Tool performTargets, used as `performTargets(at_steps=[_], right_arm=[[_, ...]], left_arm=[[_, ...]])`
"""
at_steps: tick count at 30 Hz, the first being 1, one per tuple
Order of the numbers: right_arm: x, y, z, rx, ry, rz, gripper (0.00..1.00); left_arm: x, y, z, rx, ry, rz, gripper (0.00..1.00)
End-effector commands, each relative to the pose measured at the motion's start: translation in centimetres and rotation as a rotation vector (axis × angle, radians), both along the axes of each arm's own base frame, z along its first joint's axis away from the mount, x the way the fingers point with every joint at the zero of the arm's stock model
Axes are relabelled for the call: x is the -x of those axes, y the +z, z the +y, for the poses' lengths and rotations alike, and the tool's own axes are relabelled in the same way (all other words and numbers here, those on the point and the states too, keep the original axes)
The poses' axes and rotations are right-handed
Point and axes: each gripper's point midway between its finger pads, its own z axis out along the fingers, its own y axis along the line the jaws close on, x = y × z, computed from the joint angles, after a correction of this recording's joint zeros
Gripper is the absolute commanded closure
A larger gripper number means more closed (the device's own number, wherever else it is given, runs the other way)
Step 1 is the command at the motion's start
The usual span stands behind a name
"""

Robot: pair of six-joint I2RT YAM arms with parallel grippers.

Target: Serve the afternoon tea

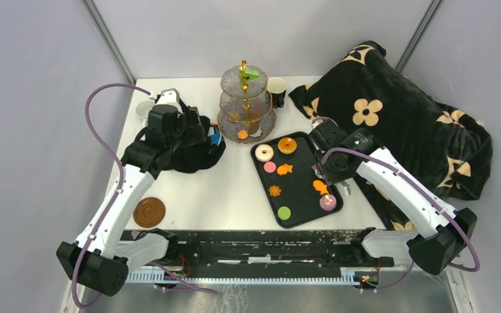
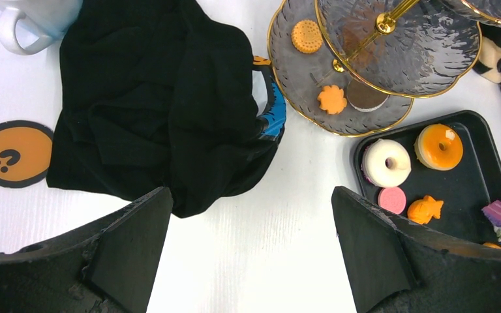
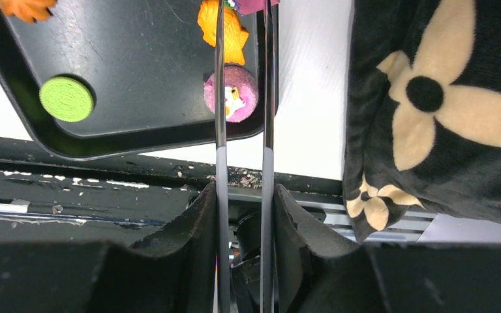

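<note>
The black tray holds a white donut, an orange donut, a pink disc, orange cookies, a green disc and a pink round treat. My right gripper is shut on metal tongs over the tray's right side. The tong tips reach a purple piece at the frame edge. My left gripper is open and empty above the table, beside a black cloth. The tiered stand carries two orange cookies on its bottom plate.
A black blanket with cream flowers lies at the right, beside the tray. A white mug stands behind the cloth, a dark cup beside the stand, and a brown coaster at the front left.
</note>
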Motion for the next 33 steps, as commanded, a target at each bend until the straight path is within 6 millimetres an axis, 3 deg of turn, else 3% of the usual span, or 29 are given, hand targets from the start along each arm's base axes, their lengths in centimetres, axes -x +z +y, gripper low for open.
performTargets(at_steps=[1, 7, 14, 18, 23, 33], right_arm=[[-1.4, 5.0, -0.3, -0.044, -0.009, -0.158, 0.89], [-2.8, 9.6, 1.6, -0.176, 0.004, -0.275, 0.92], [-6.7, 14.7, 6.8, -0.413, 0.047, -0.436, 0.93], [-9.4, 15.7, 9.6, -0.492, 0.061, -0.488, 0.93], [-12.6, 16.4, 11.2, -0.512, 0.047, -0.559, 0.92], [-16.2, 15.1, 13.8, -0.527, 0.047, -0.565, 0.91]], left_arm=[[-0.7, 1.5, 0.5, -0.013, 0.021, -0.055, 0.01], [-0.8, 2.3, 0.7, -0.014, 0.028, -0.069, 0.01], [-0.6, 2.6, 0.8, -0.009, 0.034, -0.072, 0.01], [-0.4, 2.9, 1.0, -0.011, 0.045, -0.08, 0.01], [0.2, 3.3, 1.6, -0.015, 0.063, -0.092, 0.01], [0.8, 4.2, 2.3, -0.021, 0.091, -0.117, 0.01]])
